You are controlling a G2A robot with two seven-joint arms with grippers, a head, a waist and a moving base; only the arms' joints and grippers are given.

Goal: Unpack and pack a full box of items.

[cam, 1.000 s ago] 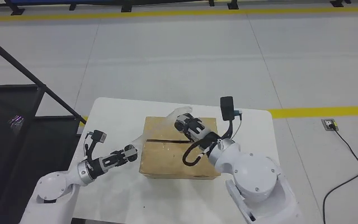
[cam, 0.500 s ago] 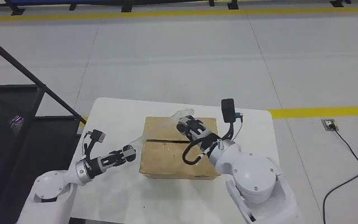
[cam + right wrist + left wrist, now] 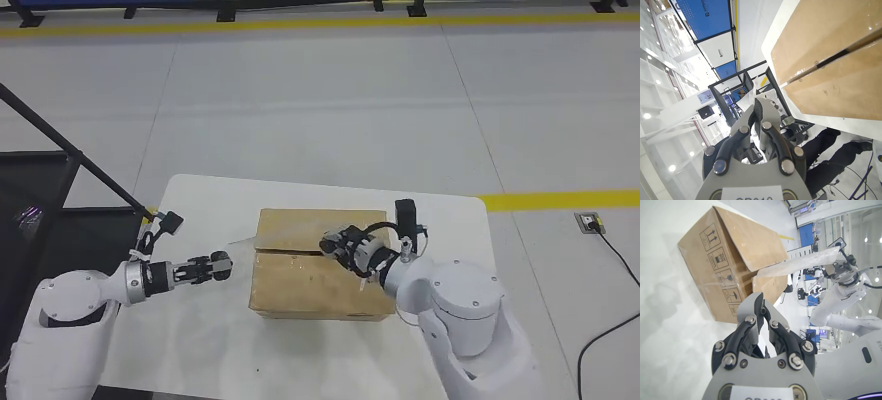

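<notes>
on the white table [image 3: 200, 205] i see the cardboard box [image 3: 315, 285] sitting at the middle, its two top flaps down and meeting along a seam [image 3: 831, 58] where a thin dark gap shows. from my left wrist camera, the end of the box facing that arm carries a column of printed handling symbols, and the flap edges at that end stand slightly apart.

a clear tape strip [image 3: 797, 262] is strung between my two arms. the left gripper [image 3: 762, 306] hangs off the box's left end, above bare table and just beside the box, with its fingers pinched narrow on one end of the strip. the strip rises from there across the top of the box to the right gripper [image 3: 328, 244], which hovers over the box lid near the seam. its fingers are closed tight on the other end, and a crumpled bit of film pokes out past the tips. the strip looks taut and lifted off the cardboard for most of its run.

a black frame [image 3: 45, 200] stands beside the table's left side, and a yellow floor line [image 3: 560, 200] runs off to the right.
</notes>
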